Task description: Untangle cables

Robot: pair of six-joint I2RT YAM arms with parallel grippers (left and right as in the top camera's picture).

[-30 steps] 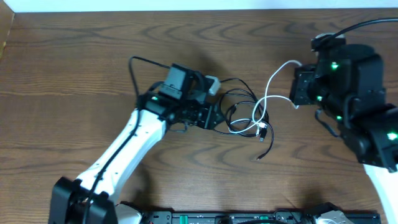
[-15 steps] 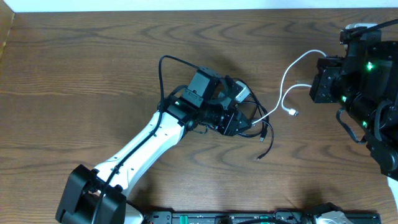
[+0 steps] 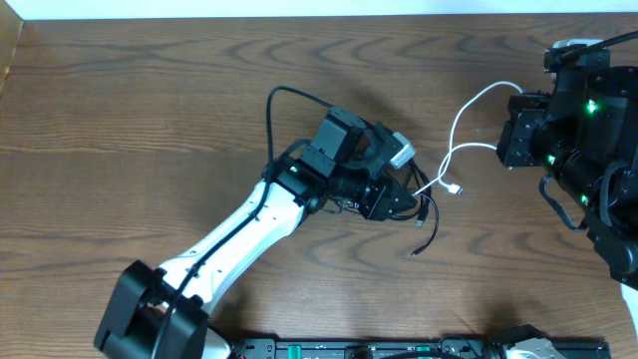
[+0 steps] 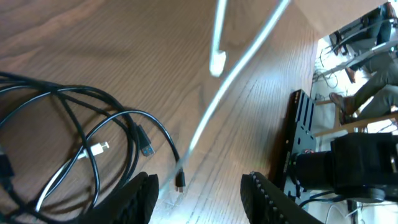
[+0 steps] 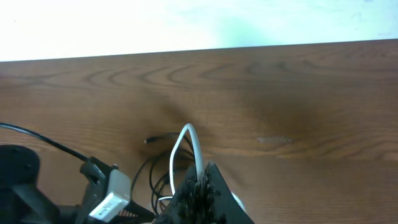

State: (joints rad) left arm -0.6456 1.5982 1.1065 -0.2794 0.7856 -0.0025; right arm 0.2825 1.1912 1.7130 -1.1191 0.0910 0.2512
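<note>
Right tool (image 5: 202, 179) clamped on thin white cord (image 5: 197, 152). One strand runs left into the thin black cord (image 4: 143, 142) coil on brown wooden worktop (image 3: 150, 100). Left tool (image 4: 199, 186) part open, empty, right over coil, so left arm is nearer. White cord's axis runs left-right.

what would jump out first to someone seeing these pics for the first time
The thin white cord stands out most, arcing over the dark wooden table from the right gripper, which is shut on it, to a small plug near the centre. Beside that plug the left gripper is open above the thin black cord, whose loops lie in a heap with a white plug end among them.
</note>
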